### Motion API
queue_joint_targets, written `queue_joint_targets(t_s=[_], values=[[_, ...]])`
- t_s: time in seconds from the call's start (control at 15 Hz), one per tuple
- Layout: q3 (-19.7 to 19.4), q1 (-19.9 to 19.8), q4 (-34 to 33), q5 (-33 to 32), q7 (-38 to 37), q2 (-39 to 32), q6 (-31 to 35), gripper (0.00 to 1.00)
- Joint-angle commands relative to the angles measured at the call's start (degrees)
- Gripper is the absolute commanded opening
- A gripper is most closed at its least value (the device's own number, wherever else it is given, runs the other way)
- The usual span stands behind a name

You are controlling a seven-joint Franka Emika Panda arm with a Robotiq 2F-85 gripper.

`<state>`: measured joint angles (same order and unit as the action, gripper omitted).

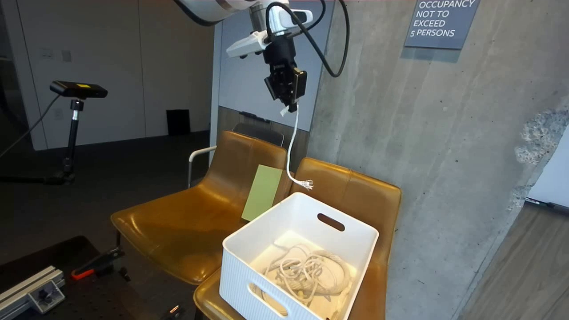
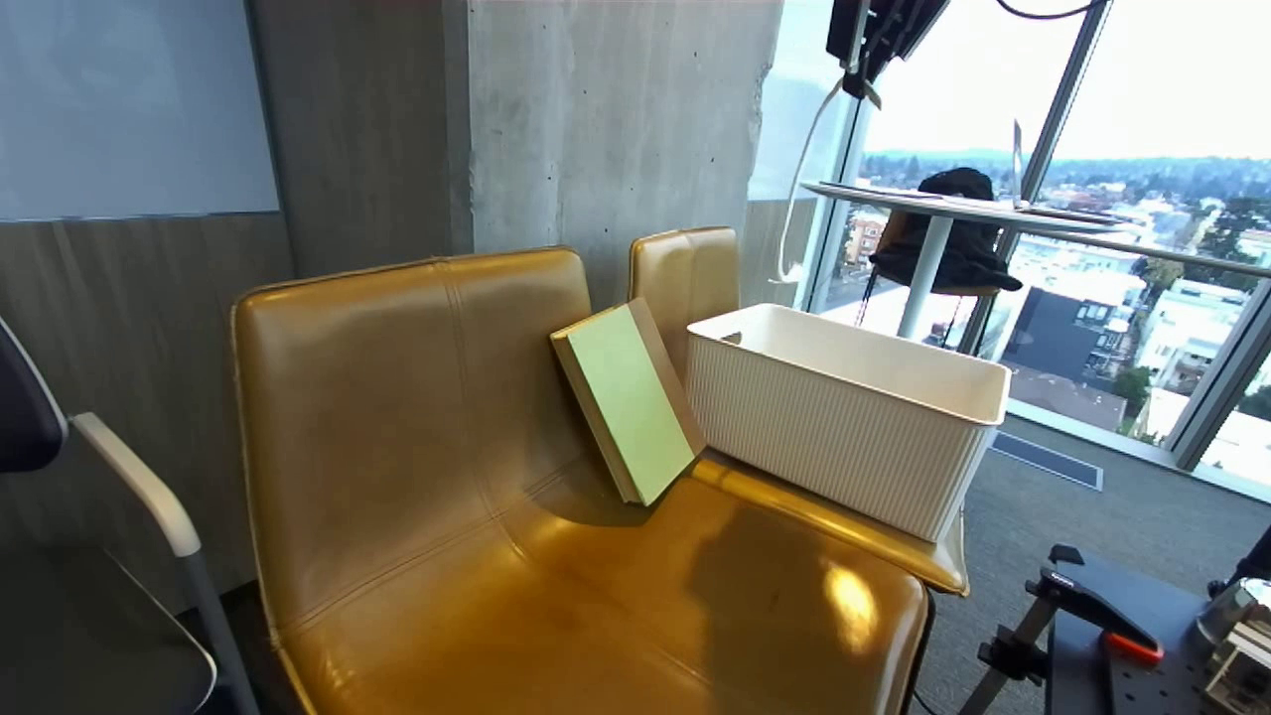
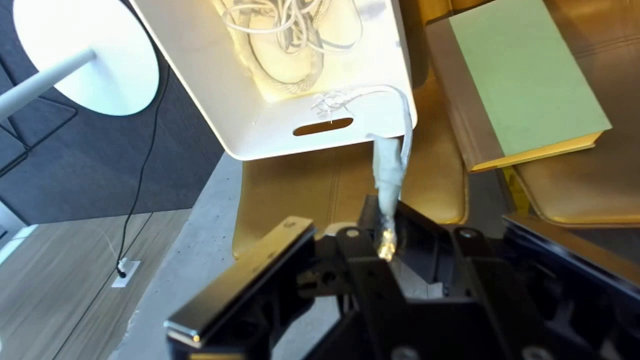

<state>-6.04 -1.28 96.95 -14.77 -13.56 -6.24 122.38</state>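
Just below the claw [image 1: 292, 105] hangs one white rope [image 1: 289, 158], pinched near its taped end [image 3: 387, 165]: fingers pressed in on it, taped stub poking out one side, long tail dropping from the tips. Frayed end [image 1: 306, 183] dangles above rim height of the white bin [image 1: 235, 275]; can't tell if it's over the opening or just past it. Step in hand, as I read it: rope held aloft under the claw, apparently touching nothing else. Next move calls for letting the rope go over the bin; a limp tail will likely swing and could catch on the rim. Counts: one claw, one rope in it. One bin, lower than the claw and off to its side, two handle holes visible, one per end. In the bin, one tangle of pale rope [image 1: 309, 269]; strands overlap, so no count of pieces. Also below the claw, beside the bin: one green book [image 2: 631, 402], leaning on a chair back. Two tan chairs [image 2: 407, 387] under all that, bin on one, book on the other. Farther from the claw: one dark chair [image 2: 89, 616] with an armrest, one round table [image 2: 973, 213], one wall sign [image 1: 440, 24].
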Motion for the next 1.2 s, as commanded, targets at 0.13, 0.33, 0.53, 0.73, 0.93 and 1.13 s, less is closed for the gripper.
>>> queue_joint_targets(t_s=[0.13, 0.33, 0.53, 0.73, 0.93, 1.13], values=[[-1.64, -4.25, -2.04, 1.59, 2.58, -4.49, 0.76, 0.02], [-2.87, -6.97, -1.74, 3.72, 4.93, -7.53, 1.52, 0.02], [-3.16, -9.02, -0.07, 6.8, 7.39, -10.14, 2.75, 0.42], [-2.37, -10.14, 3.06, 10.75, 10.12, -12.13, 4.31, 0.63], [-1.97, -9.71, 6.54, 11.81, 12.31, -14.22, 7.3, 0.84], [-2.18, -9.75, 6.85, 10.71, 13.97, -17.4, 10.63, 1.0]])
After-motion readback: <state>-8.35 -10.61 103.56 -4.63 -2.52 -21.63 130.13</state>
